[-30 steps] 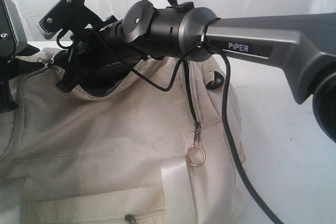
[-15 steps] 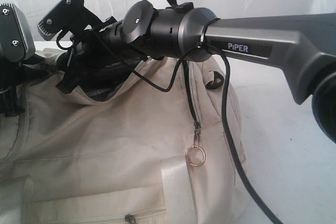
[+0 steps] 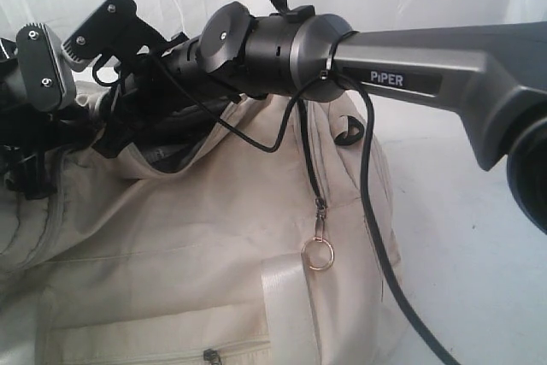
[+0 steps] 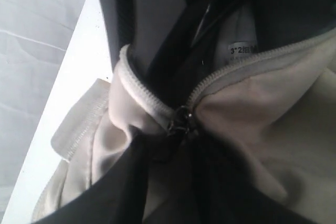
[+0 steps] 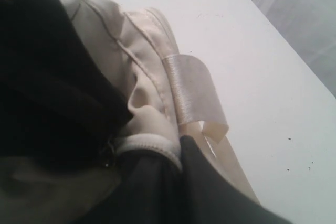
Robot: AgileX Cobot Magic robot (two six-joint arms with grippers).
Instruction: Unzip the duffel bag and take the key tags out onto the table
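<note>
The left pincer point(image 4: 177, 148) is closing on the duffel bag point(image 3: 188, 237) right at the zipper slider point(image 4: 181, 120), with its dark fingers point(image 4: 126, 187) either side of a pucker of cream fabric. A hold there would suit either running the slider along its track or pinning that end down. The right pincer point(image 5: 118, 148), reaching across on the right arm point(image 3: 427, 66), is pressed together and looks to be nipping the rim of the mouth, probably to lift the lip so the opening gapes.

Between them the zip is parted: the teeth splay away from the slider, and dark lining point(image 4: 157, 19) shows with a small white label point(image 4: 242, 50) inside. The bag lies slumped on the white surface point(image 3: 479, 237), its metal ring pull point(image 3: 319, 255) dangling at the side.

The key tags show in no view — I judge they lie down inside, hidden by lining and arm. The unzipping looks largely done and the retrieval is not yet begun. One pincer must be free to reach in, and the slack fabric may then fold over the mouth.
</note>
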